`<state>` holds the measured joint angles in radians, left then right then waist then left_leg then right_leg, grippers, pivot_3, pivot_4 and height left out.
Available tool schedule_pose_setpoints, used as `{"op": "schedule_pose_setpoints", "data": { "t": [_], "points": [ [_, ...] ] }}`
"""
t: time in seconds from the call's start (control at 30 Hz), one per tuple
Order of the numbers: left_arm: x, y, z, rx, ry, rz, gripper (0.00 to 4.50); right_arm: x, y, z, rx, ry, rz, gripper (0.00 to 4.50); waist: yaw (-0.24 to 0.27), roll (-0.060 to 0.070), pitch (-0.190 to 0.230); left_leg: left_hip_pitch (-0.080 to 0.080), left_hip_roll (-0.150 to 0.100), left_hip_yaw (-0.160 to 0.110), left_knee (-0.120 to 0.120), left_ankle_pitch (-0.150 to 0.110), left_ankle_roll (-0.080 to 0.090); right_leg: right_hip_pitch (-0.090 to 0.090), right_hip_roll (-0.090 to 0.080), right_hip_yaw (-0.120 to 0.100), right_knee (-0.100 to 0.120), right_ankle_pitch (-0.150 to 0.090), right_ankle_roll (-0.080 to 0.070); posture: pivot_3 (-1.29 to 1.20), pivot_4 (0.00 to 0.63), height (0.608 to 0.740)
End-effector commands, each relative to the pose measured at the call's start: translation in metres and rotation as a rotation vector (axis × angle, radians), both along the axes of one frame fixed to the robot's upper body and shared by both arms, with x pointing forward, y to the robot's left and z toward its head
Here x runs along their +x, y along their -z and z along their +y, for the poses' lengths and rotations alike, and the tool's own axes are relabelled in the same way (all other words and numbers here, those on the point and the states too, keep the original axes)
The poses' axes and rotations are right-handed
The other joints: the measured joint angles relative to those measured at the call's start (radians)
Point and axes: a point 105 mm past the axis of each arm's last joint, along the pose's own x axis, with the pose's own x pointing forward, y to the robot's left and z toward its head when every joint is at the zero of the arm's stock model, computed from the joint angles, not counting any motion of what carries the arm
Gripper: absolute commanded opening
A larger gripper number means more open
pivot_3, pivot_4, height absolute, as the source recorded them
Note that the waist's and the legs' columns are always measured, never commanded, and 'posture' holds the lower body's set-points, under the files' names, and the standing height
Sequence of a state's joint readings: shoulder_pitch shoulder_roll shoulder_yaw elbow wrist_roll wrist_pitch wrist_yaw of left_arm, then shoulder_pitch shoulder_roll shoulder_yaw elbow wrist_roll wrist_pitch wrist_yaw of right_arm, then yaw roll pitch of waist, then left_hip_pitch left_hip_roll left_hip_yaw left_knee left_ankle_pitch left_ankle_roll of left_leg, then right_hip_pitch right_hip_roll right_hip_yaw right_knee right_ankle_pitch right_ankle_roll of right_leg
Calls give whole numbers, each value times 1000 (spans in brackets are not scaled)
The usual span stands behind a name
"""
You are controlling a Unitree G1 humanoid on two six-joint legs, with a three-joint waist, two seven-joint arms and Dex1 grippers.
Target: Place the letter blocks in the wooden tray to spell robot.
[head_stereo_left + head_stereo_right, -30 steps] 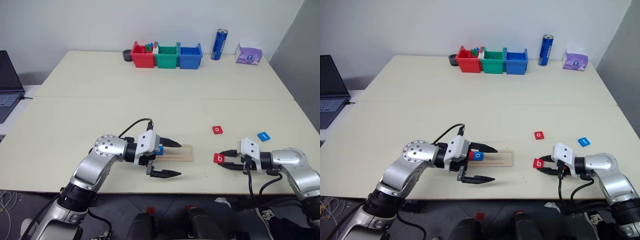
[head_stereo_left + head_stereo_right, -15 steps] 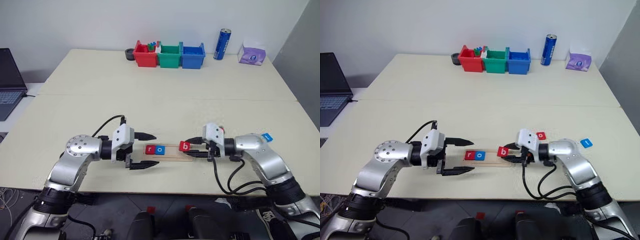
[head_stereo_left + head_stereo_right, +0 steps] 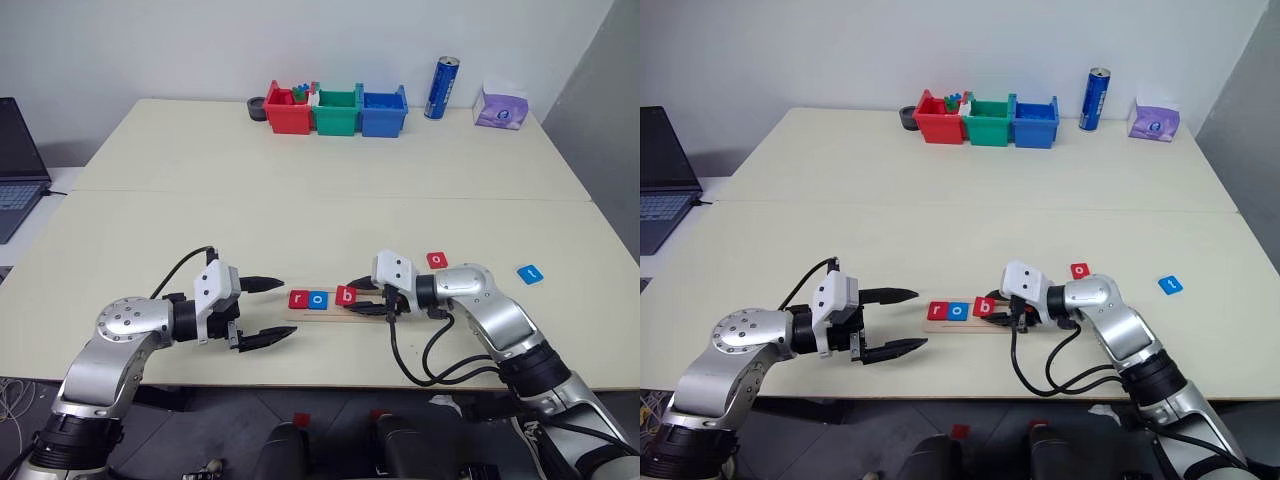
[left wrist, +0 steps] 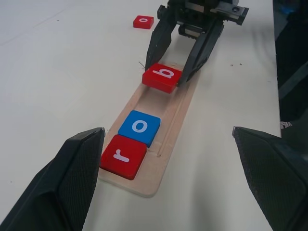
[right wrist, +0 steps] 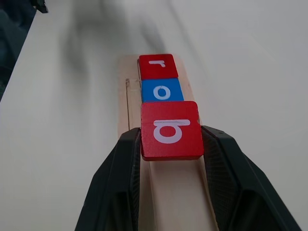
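While the red "b" block (image 5: 170, 130) was clamped between the fingers of the right gripper (image 3: 366, 300) over the wooden tray (image 4: 169, 126), just beside the blue "o" block (image 4: 140, 127) and the red "r" block (image 4: 123, 155), the left gripper (image 3: 265, 312) was held wide apart nearby.

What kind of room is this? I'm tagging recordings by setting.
Probably a lab or office: a plain cream work table, an open dark laptop on a side desk, and red, green and blue plastic sorting bins against a bare wall.
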<state>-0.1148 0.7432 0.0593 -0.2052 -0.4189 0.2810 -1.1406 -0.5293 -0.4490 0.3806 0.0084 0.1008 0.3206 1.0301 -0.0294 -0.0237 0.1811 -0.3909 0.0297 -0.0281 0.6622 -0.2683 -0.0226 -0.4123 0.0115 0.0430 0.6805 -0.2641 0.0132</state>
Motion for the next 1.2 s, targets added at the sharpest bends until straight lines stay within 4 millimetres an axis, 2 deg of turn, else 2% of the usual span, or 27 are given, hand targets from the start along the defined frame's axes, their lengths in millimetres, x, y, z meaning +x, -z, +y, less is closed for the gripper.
{"op": "schedule_pose_setpoints", "data": {
  "t": [0.03, 0.43, 0.83, 1.1, 1.13, 1.2],
  "points": [
    [-3, -13, -2, -3, 8, -45, 4500, 2, -8, 8, 5, -41, -37, 1455, -1, 0, 0, 0, 0, 0, 0, 0, 0, 0, 0, 0, 0, 0, 0, 0, 150, 740],
    [-1, -15, -5, 2, 10, -50, 4500, 10, 1, 10, -14, -53, -46, 1455, -1, 0, 0, 0, 0, 0, 0, 0, 0, 0, 1, 0, 0, 2, -3, 0, 150, 740],
    [2, -17, 1, 22, 1, -57, 4500, 13, 0, 9, -20, -60, -43, 1455, -1, 0, 0, 0, 0, 0, 0, 0, 0, 0, 1, 0, 0, 2, -3, 0, 150, 740],
    [5, -17, 3, 29, -4, -63, 4500, 13, -2, 9, -14, -64, -32, 4225, -1, 0, 0, 0, 0, 0, 0, 0, 0, 0, 1, 0, 0, 2, -3, 0, 150, 740],
    [5, -17, 3, 29, -4, -64, 4500, 13, -3, 9, -8, -63, -28, 4478, -1, 0, 0, 0, 0, 0, 0, 0, 0, 0, 1, 0, 0, 2, -3, 0, 150, 740],
    [6, -17, 3, 29, -5, -65, 4500, 12, -5, 9, 1, -64, -21, 4478, -1, 0, 0, 0, 0, 0, 0, 0, 0, 0, 1, 0, 0, 2, -3, 0, 150, 740]
  ]
}}
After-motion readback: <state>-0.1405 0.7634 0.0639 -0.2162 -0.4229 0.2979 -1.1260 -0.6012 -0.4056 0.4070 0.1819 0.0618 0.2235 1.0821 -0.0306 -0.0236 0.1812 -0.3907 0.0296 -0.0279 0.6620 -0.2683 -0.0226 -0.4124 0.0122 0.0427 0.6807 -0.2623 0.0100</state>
